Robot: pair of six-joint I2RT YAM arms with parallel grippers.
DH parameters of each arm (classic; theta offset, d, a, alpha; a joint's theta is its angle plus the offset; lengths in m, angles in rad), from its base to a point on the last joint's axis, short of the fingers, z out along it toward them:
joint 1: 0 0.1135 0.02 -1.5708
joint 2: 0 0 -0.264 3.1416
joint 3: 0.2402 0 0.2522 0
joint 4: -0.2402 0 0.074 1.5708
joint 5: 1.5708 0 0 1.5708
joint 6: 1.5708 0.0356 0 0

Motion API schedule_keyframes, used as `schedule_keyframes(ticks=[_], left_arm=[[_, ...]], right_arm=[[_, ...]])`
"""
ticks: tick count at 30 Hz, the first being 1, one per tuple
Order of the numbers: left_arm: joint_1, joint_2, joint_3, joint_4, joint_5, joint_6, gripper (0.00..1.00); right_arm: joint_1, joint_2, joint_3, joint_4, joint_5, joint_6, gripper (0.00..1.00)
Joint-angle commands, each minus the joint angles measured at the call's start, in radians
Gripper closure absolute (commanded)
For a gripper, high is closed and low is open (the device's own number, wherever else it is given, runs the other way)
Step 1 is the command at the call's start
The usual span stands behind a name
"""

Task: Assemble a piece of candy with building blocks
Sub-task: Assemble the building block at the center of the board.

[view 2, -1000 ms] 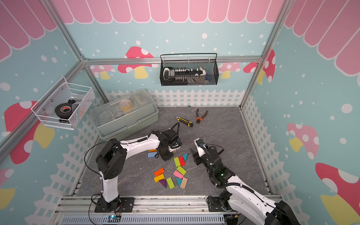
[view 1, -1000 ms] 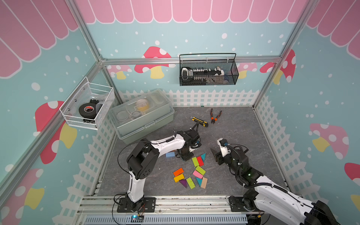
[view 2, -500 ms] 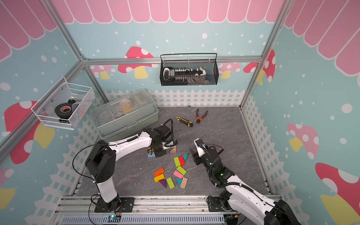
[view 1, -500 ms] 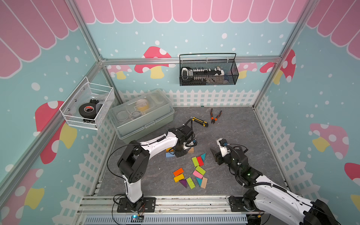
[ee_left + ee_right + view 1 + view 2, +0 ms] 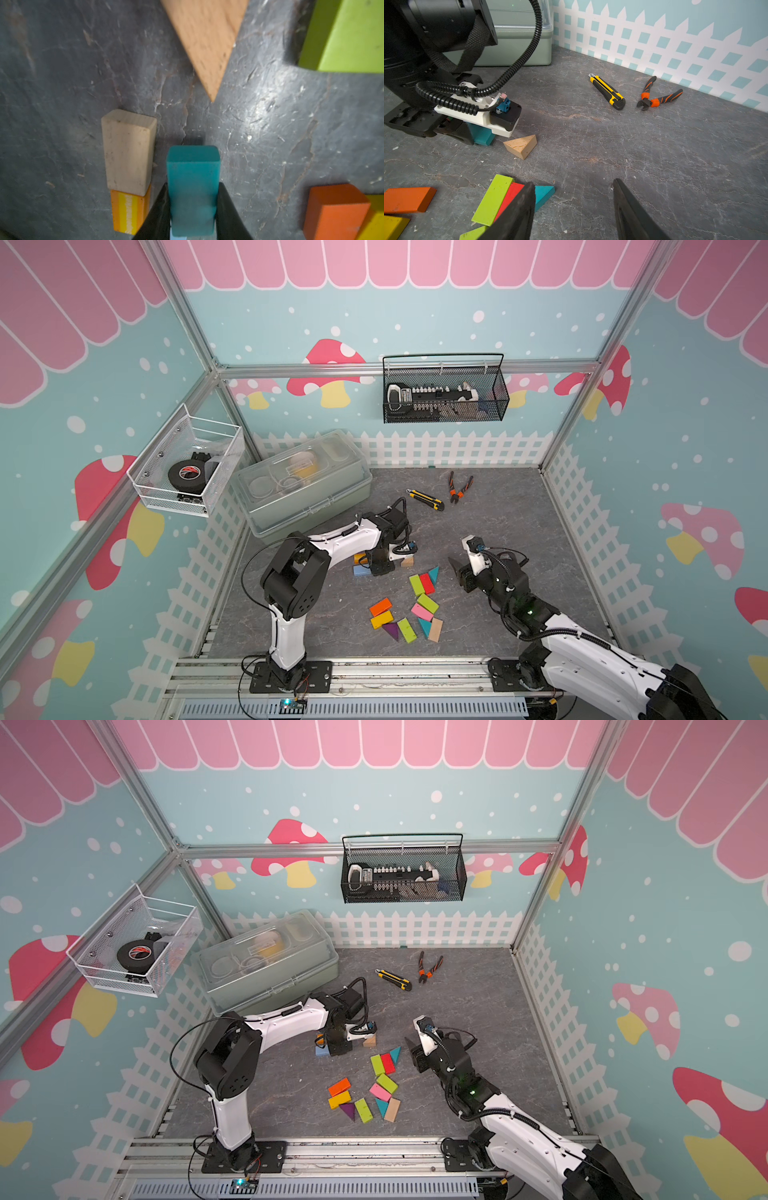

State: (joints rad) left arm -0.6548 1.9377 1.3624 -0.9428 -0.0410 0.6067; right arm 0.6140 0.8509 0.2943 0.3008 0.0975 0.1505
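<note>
My left gripper (image 5: pixel 193 209) is shut on a teal block (image 5: pixel 193 176), held low over the grey floor; in both top views it (image 5: pixel 380 566) (image 5: pixel 338 1046) points down. Beside it lie a cream block (image 5: pixel 128 149), an orange-yellow striped block (image 5: pixel 128 212), a light blue block (image 5: pixel 360 570) and a tan wedge (image 5: pixel 521 146). My right gripper (image 5: pixel 572 182) stands open and empty over bare floor, next to a lime block (image 5: pixel 493 199), a red block (image 5: pixel 510 197) and a teal wedge (image 5: pixel 544 193). Several more coloured blocks (image 5: pixel 407 618) lie near the front.
A yellow-black utility knife (image 5: pixel 424 499) and orange-handled pliers (image 5: pixel 459 487) lie toward the back. A clear-lidded plastic box (image 5: pixel 303 485) stands at the back left, close behind the left arm. A black wire basket (image 5: pixel 444 391) and a white mesh basket (image 5: pixel 187 466) hang on the walls.
The left arm has drawn its gripper and the teal block a little leftward, uncovering the tan wedge. The right arm has not moved.
</note>
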Motion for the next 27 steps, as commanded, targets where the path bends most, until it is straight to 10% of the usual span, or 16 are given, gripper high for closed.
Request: schedule_keyframes(ticks=[1, 27], left_arm=[[0.0, 0.025, 0.036, -0.005, 0.029, 0.051, 0.88], [0.003, 0.059, 0.045, 0.032, -0.021, 0.085, 0.76]], right_arm=[[-0.006, 0.003, -0.014, 0.03, 0.002, 0.01, 0.4], [-0.006, 0.02, -0.014, 0.04, -0.005, 0.012, 0.4]])
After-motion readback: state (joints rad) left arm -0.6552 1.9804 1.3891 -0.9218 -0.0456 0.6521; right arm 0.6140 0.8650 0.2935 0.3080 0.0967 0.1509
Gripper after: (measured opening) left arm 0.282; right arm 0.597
